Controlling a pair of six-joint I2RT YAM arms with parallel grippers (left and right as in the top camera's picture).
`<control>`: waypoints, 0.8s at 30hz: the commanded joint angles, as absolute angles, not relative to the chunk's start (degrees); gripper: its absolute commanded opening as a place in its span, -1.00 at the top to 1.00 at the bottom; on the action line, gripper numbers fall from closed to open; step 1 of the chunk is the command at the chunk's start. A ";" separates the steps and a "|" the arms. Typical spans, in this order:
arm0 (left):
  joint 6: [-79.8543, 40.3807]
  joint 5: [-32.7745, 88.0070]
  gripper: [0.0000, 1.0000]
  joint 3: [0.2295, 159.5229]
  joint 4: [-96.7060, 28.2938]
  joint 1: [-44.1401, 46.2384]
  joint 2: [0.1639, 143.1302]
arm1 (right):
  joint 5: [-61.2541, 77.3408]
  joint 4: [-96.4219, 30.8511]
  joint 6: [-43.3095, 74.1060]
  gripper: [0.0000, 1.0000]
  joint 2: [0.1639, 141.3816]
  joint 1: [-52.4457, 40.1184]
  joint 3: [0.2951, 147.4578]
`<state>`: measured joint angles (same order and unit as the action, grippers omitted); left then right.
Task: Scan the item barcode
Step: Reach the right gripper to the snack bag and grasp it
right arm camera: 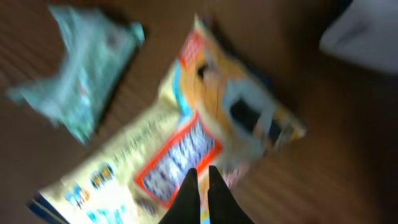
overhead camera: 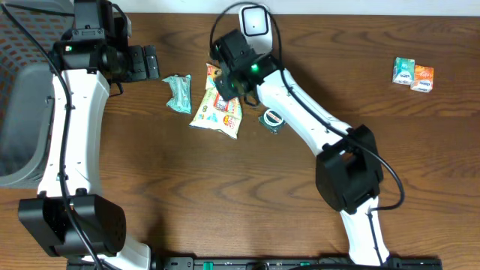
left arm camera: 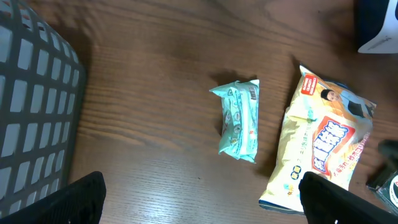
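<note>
The snack bag [overhead camera: 215, 111] is lying flat on the tabletop [overhead camera: 225, 195], just in front of the white scanner [overhead camera: 255, 22]. From overhead its long axis is running from the far edge toward the near edge, tilting slightly. The narrower end with the red tab is pointing toward the scanner and the wider end is facing the near side. It is showing a glossy yellow film printed with a red-bordered label, crimped at the ends and lightly crinkled.

The right claw [overhead camera: 228, 84] is hovering over the bag's upper half. In the right wrist view its two black fingers [right arm camera: 188, 193] are pressing together right over the printed label. That view is blurring too much to tell whether any film is pinched between them. The left claw [overhead camera: 147, 63] is waiting near the far left with its jaws spread wide and gripping nothing.

Just beside the bag on the left, a smaller teal packet [overhead camera: 178, 93] is lying parallel to it, puffy and wrinkled, with a barcode showing at its upper end in the left wrist view. A small round object [overhead camera: 271, 119] is sitting right of the bag, partly under the right arm. Two little cartons [overhead camera: 412, 74] are standing together well apart at the far right.

The tabletop is showing dark brown wood grain with a dull sheen. A grey gridded basket [overhead camera: 19, 112] is sitting at its left edge.
</note>
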<state>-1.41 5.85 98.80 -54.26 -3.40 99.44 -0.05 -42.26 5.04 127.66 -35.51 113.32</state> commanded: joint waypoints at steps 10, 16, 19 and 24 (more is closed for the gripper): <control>-0.64 5.72 -0.96 98.59 -54.59 -3.29 99.31 | 9.91 -43.33 5.48 0.98 138.06 -37.63 113.51; -0.64 5.72 -0.96 98.59 -54.59 -3.29 99.31 | 13.17 -50.02 5.10 0.98 140.25 -39.79 113.54; -0.64 5.72 -0.95 98.59 -54.61 -3.29 99.31 | 12.34 -53.65 5.13 0.98 138.87 -40.12 113.54; -0.64 5.72 -0.95 98.59 -54.59 -3.29 99.31 | 11.05 -59.31 5.19 0.98 132.77 -40.07 113.54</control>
<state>-1.41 5.85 98.80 -54.26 -3.40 99.44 12.08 -57.63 5.02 136.42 -39.75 114.67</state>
